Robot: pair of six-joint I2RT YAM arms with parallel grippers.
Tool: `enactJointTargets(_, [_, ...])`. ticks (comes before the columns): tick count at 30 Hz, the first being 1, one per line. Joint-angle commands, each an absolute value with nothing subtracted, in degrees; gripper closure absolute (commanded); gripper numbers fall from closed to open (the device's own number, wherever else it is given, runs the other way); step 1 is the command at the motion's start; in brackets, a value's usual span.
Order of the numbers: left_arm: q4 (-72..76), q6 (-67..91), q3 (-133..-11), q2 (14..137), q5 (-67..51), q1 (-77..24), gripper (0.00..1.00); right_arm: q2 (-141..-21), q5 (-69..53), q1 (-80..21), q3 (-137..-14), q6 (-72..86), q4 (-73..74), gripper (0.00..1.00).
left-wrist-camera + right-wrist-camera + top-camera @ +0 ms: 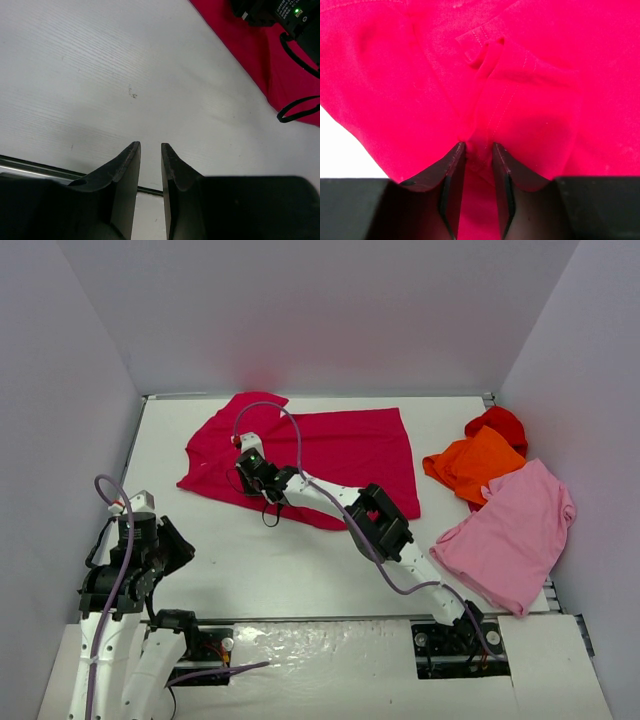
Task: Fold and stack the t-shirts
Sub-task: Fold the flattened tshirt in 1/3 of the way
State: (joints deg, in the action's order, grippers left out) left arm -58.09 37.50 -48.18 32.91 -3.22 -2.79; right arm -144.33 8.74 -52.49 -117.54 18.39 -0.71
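Observation:
The crimson-magenta t-shirt (350, 445) lies spread across the back middle of the table, its left part rumpled. My right gripper (246, 464) reaches over to that left part and is shut on a raised fold of the cloth (485, 100), which is pinched between the fingertips (478, 146). The light pink t-shirt (515, 530) lies at the right, the orange one (475, 465) behind it, and the red one (497, 423) behind that. My left gripper (165, 545) hangs near the front left over bare table, its fingers nearly together and empty (150, 146).
White walls close in the table on the left, back and right. The table's front edge (50, 167) runs just under my left gripper. The right arm's black cable (300, 107) loops over the crimson shirt's near edge.

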Motion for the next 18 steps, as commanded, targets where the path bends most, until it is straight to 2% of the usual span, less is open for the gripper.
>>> enactJointTargets(1, [-55.53, 36.91, -48.87, 33.93, -3.85, -2.70, 0.79, -142.08, 10.72, -52.03, -116.94, 17.73, -0.26, 0.90])
enactJointTargets(2, [-55.46, 36.91, -48.87, 33.93, -3.78, -2.65, 0.79, -141.61, 10.73, -52.02, -116.76, 17.64, -0.26, 0.99])
enactJointTargets(18, [-55.20, 37.00, -48.70, 33.66, -3.78, -2.72, 0.79, -131.87, 14.53, -50.22, -115.34, 13.92, -1.99, 1.00])
